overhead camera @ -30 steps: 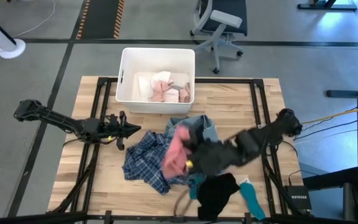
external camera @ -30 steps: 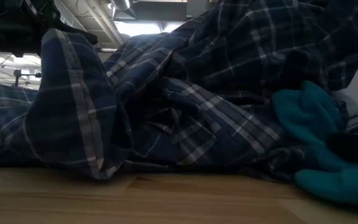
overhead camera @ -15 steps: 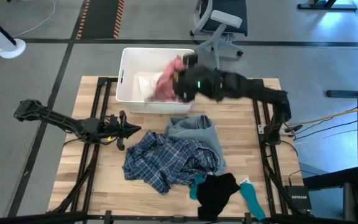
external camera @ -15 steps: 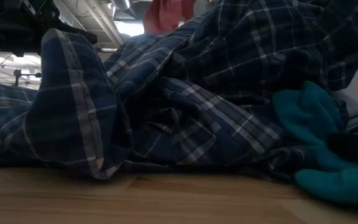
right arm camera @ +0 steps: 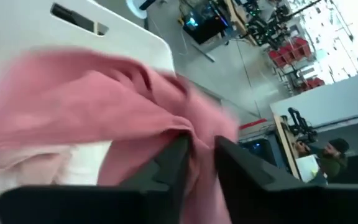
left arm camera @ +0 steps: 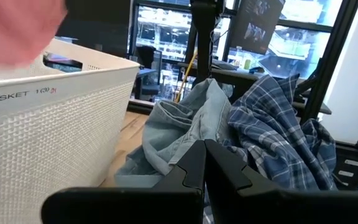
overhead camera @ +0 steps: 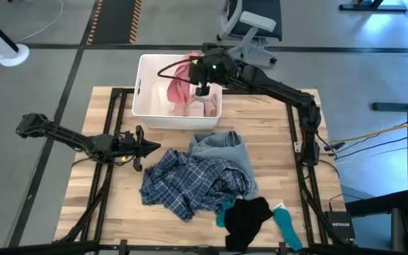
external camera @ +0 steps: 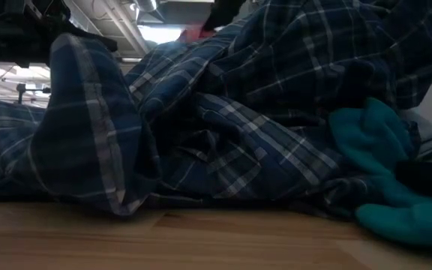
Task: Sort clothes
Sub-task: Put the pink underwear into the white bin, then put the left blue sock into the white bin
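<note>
We saw the white bin (overhead camera: 147, 92) at the upper centre of the high view, on the far edge of the wooden table (overhead camera: 112, 205), with pale pink items (overhead camera: 207, 108) already lying inside it. Below it, mid-frame, the light blue denim piece (overhead camera: 222, 147) lay touching the plaid shirt (overhead camera: 190, 180), whose bulk blocked nearly all of the low view. The black item (overhead camera: 246, 218) and teal item (overhead camera: 287, 225) sat at the lower right, beside the shirt.

The pink garment (overhead camera: 179, 86) hung over the bin, its long axis running roughly up and down the frame, draped downward.

The right gripper (overhead camera: 202, 76) was above the bin, its fingers (right arm camera: 166, 165) pinching the pink cloth between them. The left gripper (overhead camera: 151, 146) rested at left of centre, fingers pressed together, holding nothing.
</note>
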